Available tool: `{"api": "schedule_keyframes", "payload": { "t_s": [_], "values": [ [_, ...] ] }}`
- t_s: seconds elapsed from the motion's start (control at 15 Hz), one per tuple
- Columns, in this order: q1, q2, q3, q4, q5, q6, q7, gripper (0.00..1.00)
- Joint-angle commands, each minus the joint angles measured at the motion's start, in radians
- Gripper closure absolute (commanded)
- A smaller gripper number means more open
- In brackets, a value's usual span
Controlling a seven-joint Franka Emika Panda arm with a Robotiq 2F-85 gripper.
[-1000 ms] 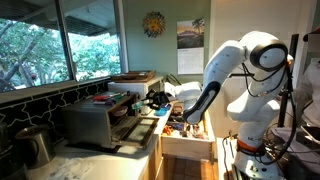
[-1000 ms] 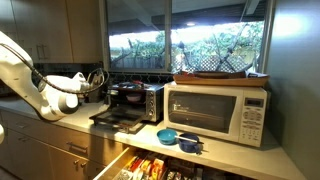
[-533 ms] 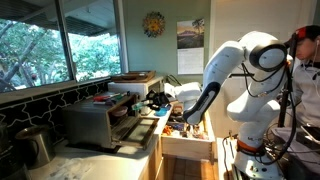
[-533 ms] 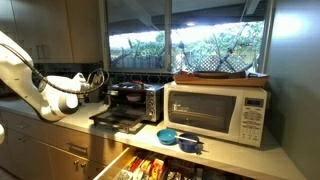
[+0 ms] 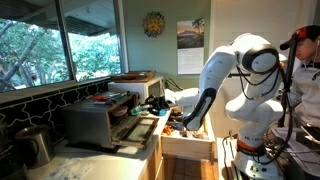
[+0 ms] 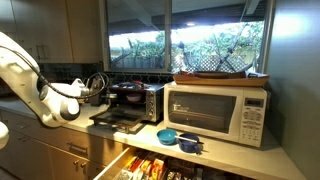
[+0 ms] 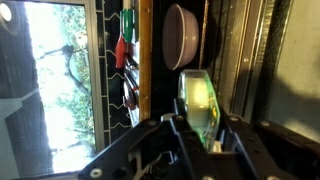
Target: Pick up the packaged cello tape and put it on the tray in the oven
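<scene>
Packaged cello tape (image 7: 198, 100): looked light, stiff, slick-wrapped; sat clamped in the gripper (image 7: 203, 126), probably best held across flat faces, near the oven (image 6: 155, 103).

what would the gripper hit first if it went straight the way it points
Probably the oven: the gripper, holding the packaged cello tape, points at its open front; cavity or frame, depth is unclear.

Exterior views share the oven (image 5: 90, 122) from opposite sides, mid-distance, wrist view close-up
</scene>
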Motion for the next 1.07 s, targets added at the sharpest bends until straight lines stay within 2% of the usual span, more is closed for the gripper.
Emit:
{"api": "schedule_keyframes", "payload": {
  "t_s": [0.0, 0.27, 0.33, 0.4, 0.53, 0.6, 0.73, 1.0],
  "values": [
    [-0.185, -0.06, 0.164, 0.049, 0.035, 0.053, -0.001, 0.93],
    [-0.345, -0.094, 0.311, 0.137, 0.009, 0.024, 0.044, 0.93],
    [-0.324, -0.171, 0.265, 0.156, -0.043, 0.013, 0.161, 0.93],
    [-0.251, -0.137, 0.191, 0.108, -0.055, 0.028, 0.14, 0.73],
    [-0.271, -0.175, 0.201, 0.135, -0.066, 0.023, 0.194, 0.73],
    [-0.274, -0.19, 0.204, 0.14, -0.066, 0.023, 0.208, 0.93],
    [-0.319, -0.243, 0.237, 0.181, -0.082, 0.047, 0.254, 0.93],
    [-0.361, -0.313, 0.252, 0.252, -0.108, 0.051, 0.33, 0.93]
  ]
}}
